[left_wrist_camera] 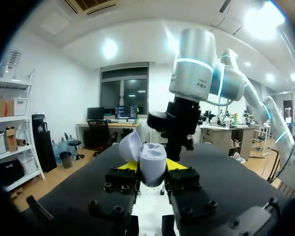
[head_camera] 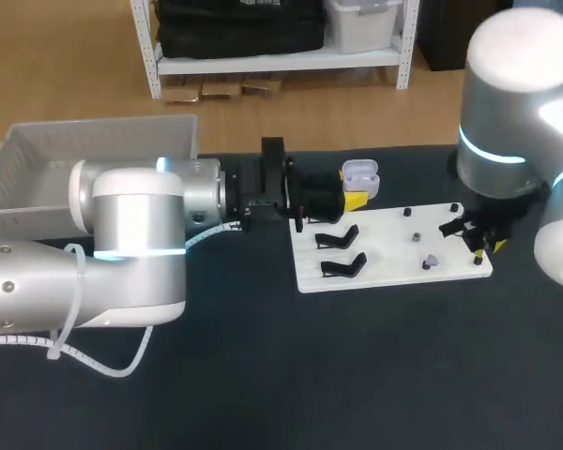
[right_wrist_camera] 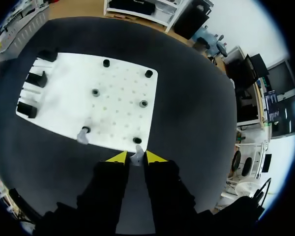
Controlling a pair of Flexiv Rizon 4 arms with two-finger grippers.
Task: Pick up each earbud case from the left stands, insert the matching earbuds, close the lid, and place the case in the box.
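Observation:
My left gripper (head_camera: 350, 200) is shut on a pale lavender earbud case (head_camera: 360, 174) and holds it above the back left corner of the white board (head_camera: 394, 246). The case's lid stands open. In the left wrist view the case (left_wrist_camera: 151, 164) sits between the yellow fingertips (left_wrist_camera: 128, 166), with my right arm straight ahead. My right gripper (right_wrist_camera: 136, 158) is at the board's (right_wrist_camera: 115, 115) right edge, shut on a small pale earbud (right_wrist_camera: 136, 156) beside a black peg (right_wrist_camera: 137, 140). A second earbud (right_wrist_camera: 82, 135) rests on another peg. In the head view my right gripper (head_camera: 479, 240) hangs over the board's right end.
Black case stands (head_camera: 339, 236) line the board's left side, and the ones in view hold nothing. Several black pegs (right_wrist_camera: 96, 92) dot the board. The white box (head_camera: 75, 155) stands at the table's back left, partly behind my left arm. Dark tabletop surrounds the board.

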